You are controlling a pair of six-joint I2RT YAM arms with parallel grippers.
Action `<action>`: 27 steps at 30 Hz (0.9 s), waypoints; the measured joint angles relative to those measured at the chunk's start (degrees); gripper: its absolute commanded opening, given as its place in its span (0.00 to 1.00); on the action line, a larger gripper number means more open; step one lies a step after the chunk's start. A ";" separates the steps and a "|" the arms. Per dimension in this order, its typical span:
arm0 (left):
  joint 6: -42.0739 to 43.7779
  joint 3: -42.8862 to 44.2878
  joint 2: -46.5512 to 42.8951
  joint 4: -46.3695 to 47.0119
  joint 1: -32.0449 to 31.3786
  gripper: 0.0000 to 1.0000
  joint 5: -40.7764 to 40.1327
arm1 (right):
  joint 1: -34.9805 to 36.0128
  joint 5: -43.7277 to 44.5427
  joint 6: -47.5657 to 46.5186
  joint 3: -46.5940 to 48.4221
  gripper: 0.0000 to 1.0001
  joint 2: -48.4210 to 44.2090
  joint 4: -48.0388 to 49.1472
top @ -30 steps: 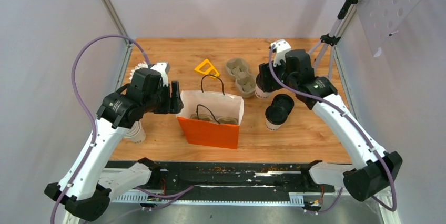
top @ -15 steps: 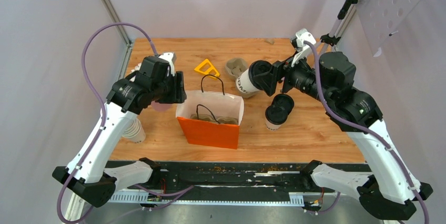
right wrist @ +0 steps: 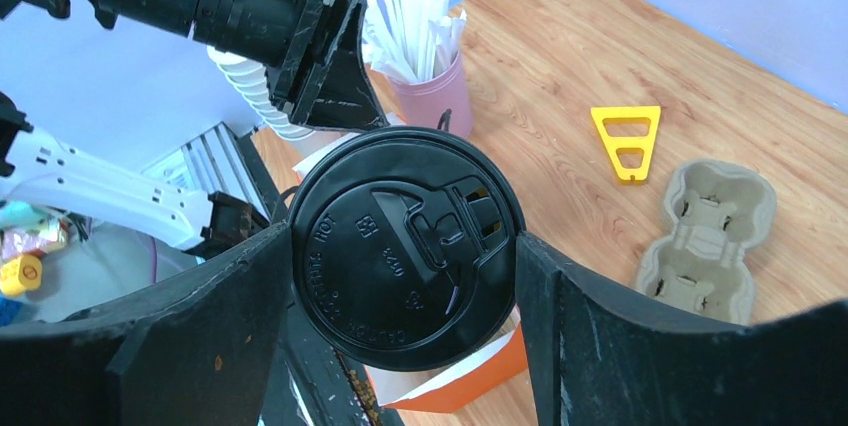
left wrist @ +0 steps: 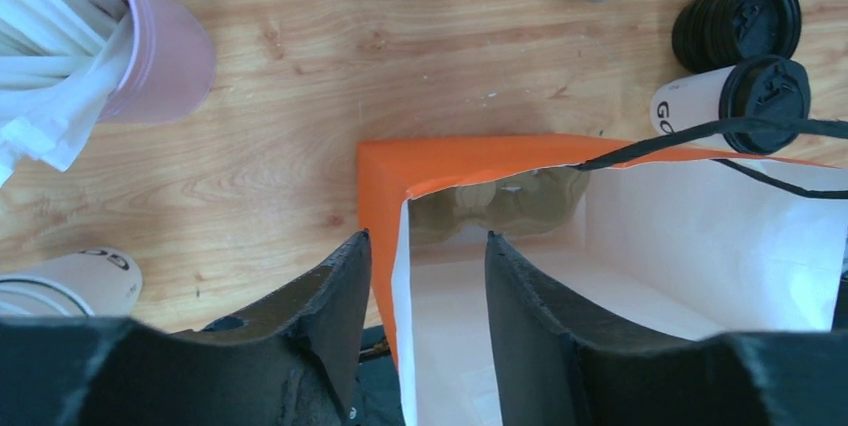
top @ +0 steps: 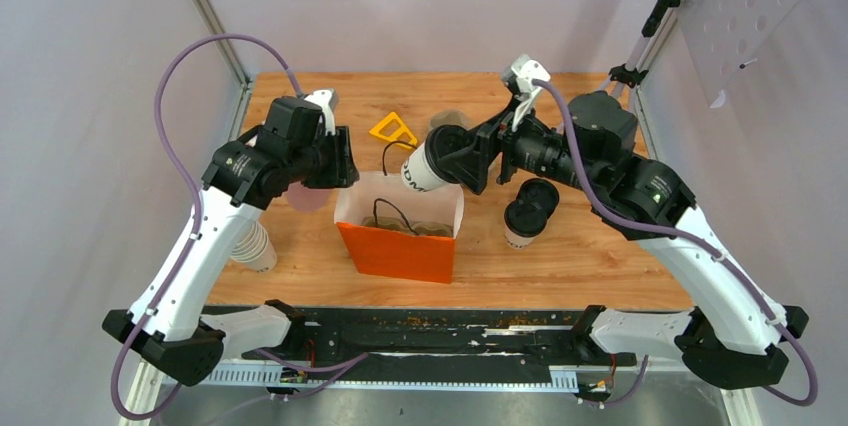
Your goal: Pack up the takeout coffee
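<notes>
The right gripper (top: pixel 470 158) pinched the coffee cup (top: pixel 425 168) sideways above the orange bag's (top: pixel 400 251) far rim, where it could land tipped or shove the bag, since the left gripper (left wrist: pixel 428 286) merely straddled its left wall, jaws spread.

An orange paper bag (top: pixel 400 246) stands open in the middle of the wooden table (top: pixel 570 271). A yellow triangle (top: pixel 393 130) lies on its far side, with a brown cup tray (right wrist: pixel 708 238) to the right of the triangle. A pink cup (left wrist: pixel 165 56) of white paper things stands left of the bag. A stack of paper cups (top: pixel 255 246) lies nearer.
</notes>
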 measured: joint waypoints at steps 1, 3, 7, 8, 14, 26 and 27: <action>-0.09 -0.02 0.13 0.31 0.00 0.48 0.50 | 0.00 -0.39 -0.33 0.00 0.72 0.33 0.04; -0.22 -0.61 0.17 1.40 0.00 0.46 1.90 | 0.00 -1.70 -1.64 0.00 0.72 1.40 0.37; -0.66 -2.51 0.02 2.32 0.00 0.53 3.34 | 0.02 -4.22 -4.00 -1.46 0.72 2.67 2.47; -0.81 -2.54 0.09 2.10 0.00 0.54 3.41 | 0.02 -4.63 -4.26 -2.08 0.72 2.71 2.95; -0.96 -2.54 0.00 -0.15 0.00 0.62 3.76 | 0.68 -6.99 -5.20 -7.13 0.72 2.71 6.25; -0.09 -2.93 -0.85 -3.26 0.00 0.35 4.46 | 7.39 -6.51 -10.01 -11.13 0.71 5.11 7.30; 0.17 -3.30 -1.03 -3.06 0.00 0.27 4.83 | 8.02 -5.90 -10.67 -11.52 0.71 5.40 7.41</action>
